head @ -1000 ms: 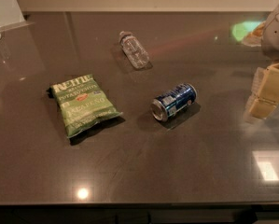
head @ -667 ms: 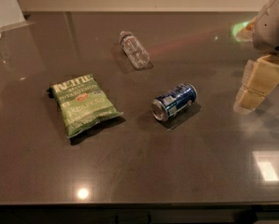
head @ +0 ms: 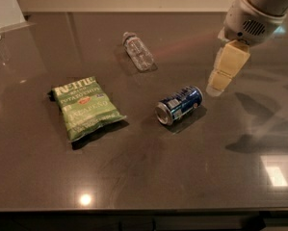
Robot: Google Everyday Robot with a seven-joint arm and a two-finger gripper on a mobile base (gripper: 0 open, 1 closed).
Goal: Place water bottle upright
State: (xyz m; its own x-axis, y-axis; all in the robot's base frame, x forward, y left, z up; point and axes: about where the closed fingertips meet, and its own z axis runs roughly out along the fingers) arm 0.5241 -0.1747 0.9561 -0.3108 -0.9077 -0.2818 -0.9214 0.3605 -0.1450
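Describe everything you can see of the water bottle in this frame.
The water bottle is small, clear and ribbed, and looks like thin plastic. It lies on its side on the dark glossy table, not upright. It is set diagonally, with the cap end pointing toward the far left. Any label cannot be made out. Only the table touches it. It lies apart from the blue can and the green chip bag. The gripper hangs above the table well to its right, not in contact with it.

I see my cream-yellow blocky segmented gripper (head: 216,86) at about two o'clock in view, narrowing to a rounded pale tip. At its one o'clock sits a rounded light-grey wrist housing (head: 264,4) with a dark slotted vent grille (head: 253,27).
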